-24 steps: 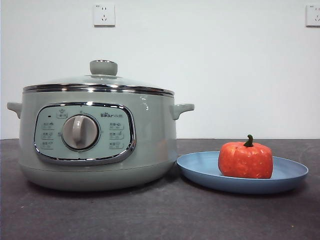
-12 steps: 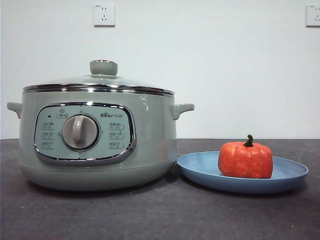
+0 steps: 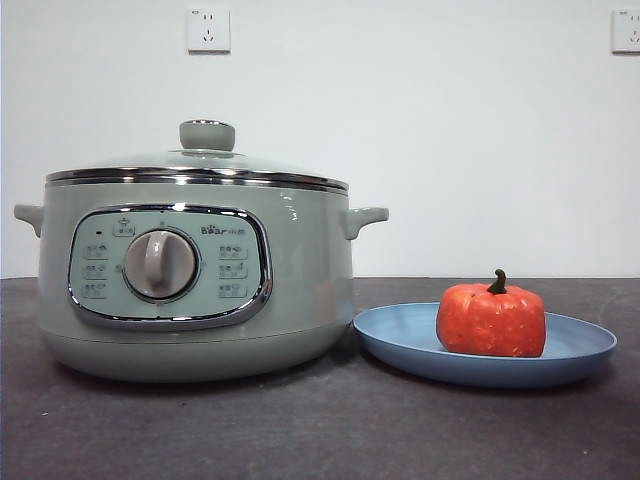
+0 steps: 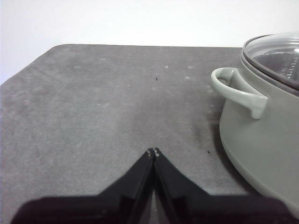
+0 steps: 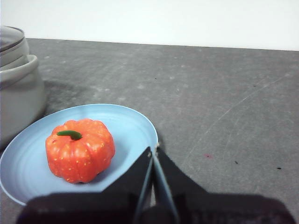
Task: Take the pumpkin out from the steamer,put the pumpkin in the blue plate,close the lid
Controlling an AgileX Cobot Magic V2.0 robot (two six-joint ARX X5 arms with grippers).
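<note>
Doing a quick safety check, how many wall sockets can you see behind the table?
2. One wall socket sits high on the wall above the steamer; the other socket is at the front view's upper corner, cut by the edge, beyond the blue plate. Others may lie outside view.

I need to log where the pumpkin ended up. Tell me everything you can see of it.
The pumpkin is a small, squat, ribbed toy, orange-red with pale speckles and a curled dark green stem on top. It looks like foam or soft plastic. It sits upright on the blue plate, near the plate's middle, beside the steamer but apart from it. Only the plate touches it; no gripper holds it.
</note>
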